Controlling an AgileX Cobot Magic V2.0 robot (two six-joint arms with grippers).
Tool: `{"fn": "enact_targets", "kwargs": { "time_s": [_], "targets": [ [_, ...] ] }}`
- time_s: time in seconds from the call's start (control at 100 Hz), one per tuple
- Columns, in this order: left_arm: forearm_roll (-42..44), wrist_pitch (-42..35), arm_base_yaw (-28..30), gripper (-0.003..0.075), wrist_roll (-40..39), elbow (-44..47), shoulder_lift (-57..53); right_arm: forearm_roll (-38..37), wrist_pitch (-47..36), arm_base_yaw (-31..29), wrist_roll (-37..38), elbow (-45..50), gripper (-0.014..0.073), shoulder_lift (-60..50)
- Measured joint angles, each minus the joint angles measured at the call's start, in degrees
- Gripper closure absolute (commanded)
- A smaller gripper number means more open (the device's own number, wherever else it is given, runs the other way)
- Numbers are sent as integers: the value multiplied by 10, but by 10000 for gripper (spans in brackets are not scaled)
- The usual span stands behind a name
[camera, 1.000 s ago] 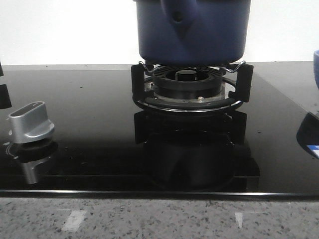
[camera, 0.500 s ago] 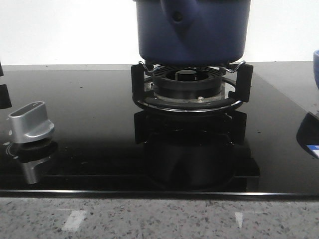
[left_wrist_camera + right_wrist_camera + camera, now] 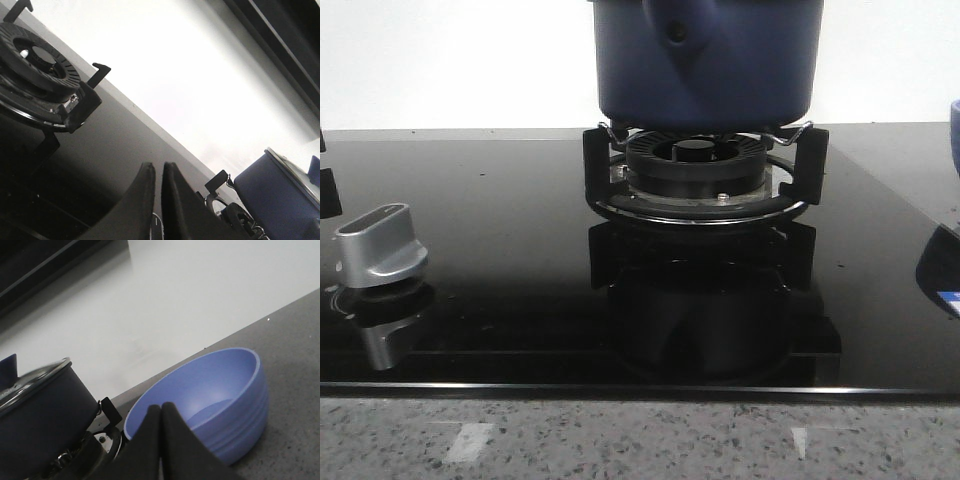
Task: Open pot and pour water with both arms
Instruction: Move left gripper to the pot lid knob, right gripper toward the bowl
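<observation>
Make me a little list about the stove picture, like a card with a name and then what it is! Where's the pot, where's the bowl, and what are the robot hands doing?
pot: dark blue, sits on the burner stand
lid: glass, on the pot
bowl: light blue, right of the pot, looks empty
knob: silver, front left
left gripper: fingers together, holding nothing
right gripper: fingers together, holding nothing

Open glossy tabletop [image 3: 520,230] left and right of pot [image 3: 708,60]. Obstructions: burner grate [image 3: 705,175] beneath, silver knob [image 3: 382,245] front-left, blue bowl [image 3: 210,400] close right.
</observation>
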Motion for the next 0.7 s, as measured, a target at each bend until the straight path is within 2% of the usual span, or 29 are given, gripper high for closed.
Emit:
{"fn": "enact_targets", "kwargs": {
  "time_s": [0.09,0.19,0.38,0.5,0.65,0.7],
  "targets": [
    [31,21,0,740,0,-13,0,5,61,0,0,-38,668,0],
    [94,67,0,739,22,-63,2,-32,138,0,0,-97,668,8],
    [149,139,0,728,130,-189,86,-124,261,0,0,-200,668,98],
    [154,173,0,631,198,-252,155,-165,304,0,0,-247,668,149],
    [144,190,-2,466,218,-293,223,-180,308,0,0,-275,668,164],
    [141,190,-10,435,219,-297,235,-181,308,0,0,-280,667,164]
  ]
}}
